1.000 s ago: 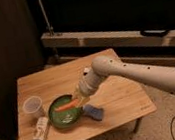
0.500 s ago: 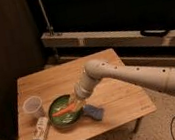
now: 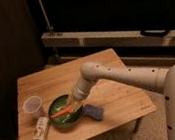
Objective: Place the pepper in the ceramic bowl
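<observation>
The green ceramic bowl (image 3: 65, 110) sits on the wooden table (image 3: 105, 66) near its front left. The slim orange-red pepper (image 3: 63, 111) lies across the inside of the bowl. My gripper (image 3: 75, 104) hangs at the bowl's right rim, right at the pepper's right end, with the white arm reaching in from the right.
A clear plastic cup (image 3: 33, 105) stands left of the bowl. A white bottle with dark print (image 3: 39, 135) lies at the front left edge. A blue sponge-like object (image 3: 94, 111) lies right of the bowl. Dark shelving stands behind the table.
The arm has swung further left and lower over the bowl. The pepper has gone from the bowl's right side toward its middle.
</observation>
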Controlling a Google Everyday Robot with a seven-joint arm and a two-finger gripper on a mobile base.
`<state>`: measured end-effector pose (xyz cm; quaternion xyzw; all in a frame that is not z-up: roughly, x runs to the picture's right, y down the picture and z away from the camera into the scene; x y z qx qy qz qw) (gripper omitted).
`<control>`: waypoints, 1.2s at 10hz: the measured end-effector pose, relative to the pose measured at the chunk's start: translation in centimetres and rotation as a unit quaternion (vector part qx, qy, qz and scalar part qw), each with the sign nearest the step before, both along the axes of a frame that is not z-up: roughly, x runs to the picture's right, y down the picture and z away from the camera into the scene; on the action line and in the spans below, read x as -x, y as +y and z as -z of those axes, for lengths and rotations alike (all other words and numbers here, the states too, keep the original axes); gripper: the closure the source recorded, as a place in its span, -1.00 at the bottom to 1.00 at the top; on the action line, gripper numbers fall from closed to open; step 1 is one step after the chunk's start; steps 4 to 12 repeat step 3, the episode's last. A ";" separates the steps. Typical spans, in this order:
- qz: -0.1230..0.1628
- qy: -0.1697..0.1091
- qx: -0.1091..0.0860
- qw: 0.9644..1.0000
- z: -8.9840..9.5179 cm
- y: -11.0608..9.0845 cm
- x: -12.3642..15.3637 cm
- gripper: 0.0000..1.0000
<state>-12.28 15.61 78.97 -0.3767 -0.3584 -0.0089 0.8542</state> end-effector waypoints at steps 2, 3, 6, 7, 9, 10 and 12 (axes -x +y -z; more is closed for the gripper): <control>-0.001 0.002 0.000 1.000 -0.1 0.0 -0.2 -0.55; -0.001 0.001 0.000 1.000 -0.1 0.0 -0.1 -0.55; -0.001 0.001 0.000 1.000 -0.1 0.0 -0.1 -0.55; -0.001 0.001 0.000 1.000 -0.1 0.0 -0.1 -0.55; -0.001 0.001 0.000 1.000 -0.1 0.0 -0.1 -0.55; -0.001 0.001 0.000 1.000 -0.1 0.0 -0.1 -0.55; -0.001 0.001 0.000 1.000 -0.1 0.0 -0.1 -0.55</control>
